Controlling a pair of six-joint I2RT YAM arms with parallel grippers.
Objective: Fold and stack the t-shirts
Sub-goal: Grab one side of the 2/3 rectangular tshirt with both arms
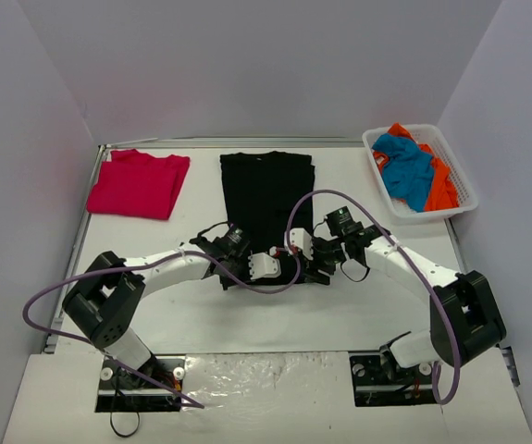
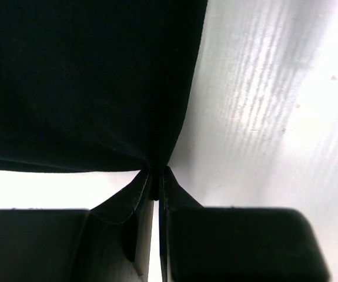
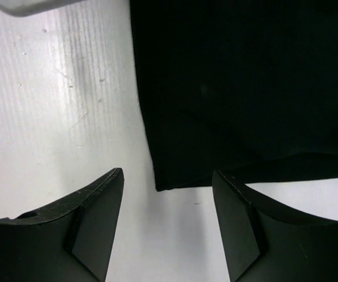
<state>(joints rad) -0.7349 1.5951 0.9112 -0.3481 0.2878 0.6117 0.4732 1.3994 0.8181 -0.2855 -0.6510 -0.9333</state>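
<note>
Large black cloth t-shirt [image 1: 267,185]: lies flat, folded to a narrow rectangle, mid-table on the white tabletop [image 1: 201,319]. You can read its long axis as running straight from the arms toward the far wall, one short end far, the other near and under both wrists. Surroundings, left to right: a crimson-red cloth t-shirt [image 1: 138,185], folded into a flat block, sits at the far left of the table, well apart from the black one. A lilac cable [image 1: 340,193] arcs over the black shirt's near right part. A white plastic lattice basket [image 1: 465,190] stands at the far right corner, holding a crumpled blue t-shirt [image 1: 406,171] with an orange t-shirt [image 1: 443,190] beside it. Both wrists crowd the near end, so your top view hides that hem. Left gripper [image 2: 155,179]: jaws clamped tight on a corner of the black shirt, the cloth drawn into a small peak between the tips, the rest spreading up and left in the left wrist view, with bare table to the right. Right gripper [image 3: 167,220]: jaws apart, holding nothing. In its view another corner of the black shirt lies flat on the table between the two fingertips [image 3: 101,217], and the hem runs off past the finger on the right of that view.
</note>
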